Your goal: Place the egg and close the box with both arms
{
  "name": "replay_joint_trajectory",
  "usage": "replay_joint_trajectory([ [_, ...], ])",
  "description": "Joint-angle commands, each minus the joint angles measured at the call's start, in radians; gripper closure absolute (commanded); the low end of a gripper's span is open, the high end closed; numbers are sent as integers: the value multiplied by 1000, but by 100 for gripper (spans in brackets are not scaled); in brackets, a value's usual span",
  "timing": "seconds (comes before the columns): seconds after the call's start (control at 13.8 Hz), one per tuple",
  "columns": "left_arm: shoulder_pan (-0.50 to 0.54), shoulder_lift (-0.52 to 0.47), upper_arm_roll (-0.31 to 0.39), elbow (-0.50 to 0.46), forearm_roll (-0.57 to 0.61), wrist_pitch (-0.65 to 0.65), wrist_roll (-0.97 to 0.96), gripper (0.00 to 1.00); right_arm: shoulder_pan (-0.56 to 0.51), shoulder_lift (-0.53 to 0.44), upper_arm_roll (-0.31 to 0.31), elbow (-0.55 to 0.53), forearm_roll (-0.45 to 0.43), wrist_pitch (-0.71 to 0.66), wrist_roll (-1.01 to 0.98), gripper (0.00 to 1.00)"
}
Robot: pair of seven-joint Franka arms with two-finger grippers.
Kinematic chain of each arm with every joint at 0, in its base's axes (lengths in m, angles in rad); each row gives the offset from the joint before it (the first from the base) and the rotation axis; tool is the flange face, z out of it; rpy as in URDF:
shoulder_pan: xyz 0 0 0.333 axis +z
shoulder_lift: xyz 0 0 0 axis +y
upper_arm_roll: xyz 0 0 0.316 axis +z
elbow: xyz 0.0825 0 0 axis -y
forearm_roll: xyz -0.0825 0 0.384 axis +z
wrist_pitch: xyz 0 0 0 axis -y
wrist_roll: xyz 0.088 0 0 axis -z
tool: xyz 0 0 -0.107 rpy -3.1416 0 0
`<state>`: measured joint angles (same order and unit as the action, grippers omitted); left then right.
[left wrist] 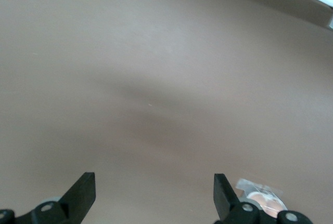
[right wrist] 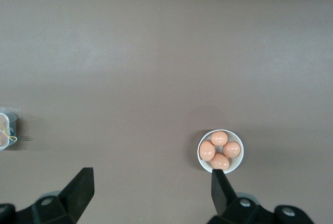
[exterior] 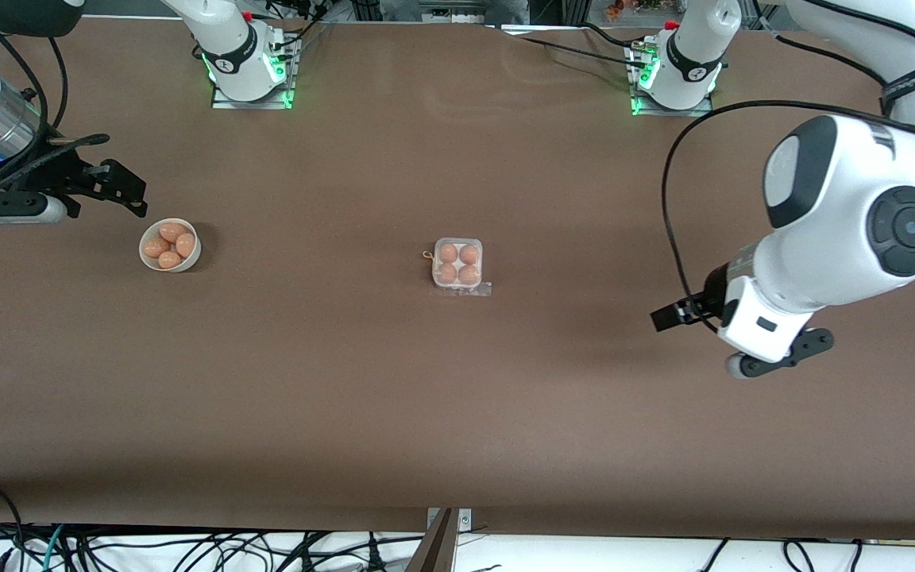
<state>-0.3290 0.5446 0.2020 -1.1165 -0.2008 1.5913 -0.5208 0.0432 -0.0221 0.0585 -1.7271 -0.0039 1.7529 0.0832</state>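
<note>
The box (exterior: 457, 265) sits mid-table, a small white carton with an orange-brown egg (exterior: 448, 253) in every cell and its clear lid lying down over them. My left gripper (exterior: 783, 356) hangs in the air over bare table toward the left arm's end, well away from the box. In the left wrist view it (left wrist: 154, 176) is open and empty, with a corner of the box (left wrist: 263, 195) beside one finger. My right gripper (exterior: 128, 191) is raised beside the bowl at the right arm's end, open (right wrist: 152, 172) with nothing between its fingers. The box's edge (right wrist: 6, 128) shows in the right wrist view.
A round white bowl (exterior: 144, 253) holding several loose eggs stands near the right gripper; it also shows in the right wrist view (right wrist: 201, 159). The two arm bases (exterior: 249, 71) (exterior: 676, 75) stand along the table's edge farthest from the front camera. Brown tabletop surrounds the box.
</note>
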Motion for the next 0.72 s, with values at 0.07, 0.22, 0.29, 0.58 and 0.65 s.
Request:
replay_joint_trajectory([
  [0.07, 89, -15, -9, 52, 26, -36, 56, 0, -11, -5, 12, 7, -11, -27, 4, 0],
  [0.22, 109, -52, -7, 34, 52, -36, 126, 0, -11, -5, 12, 7, -11, -38, 7, 0],
  [0.29, 125, -72, -7, 8, 63, -36, 159, 0, -11, -5, 12, 7, -11, -38, 7, 0],
  [0.58, 169, -181, -9, -135, 124, -34, 335, 0, -11, -5, 12, 7, -10, -39, 7, 0],
  [0.65, 182, -214, -13, -187, 124, -31, 360, 0, -11, -5, 12, 7, -10, -39, 7, 0],
])
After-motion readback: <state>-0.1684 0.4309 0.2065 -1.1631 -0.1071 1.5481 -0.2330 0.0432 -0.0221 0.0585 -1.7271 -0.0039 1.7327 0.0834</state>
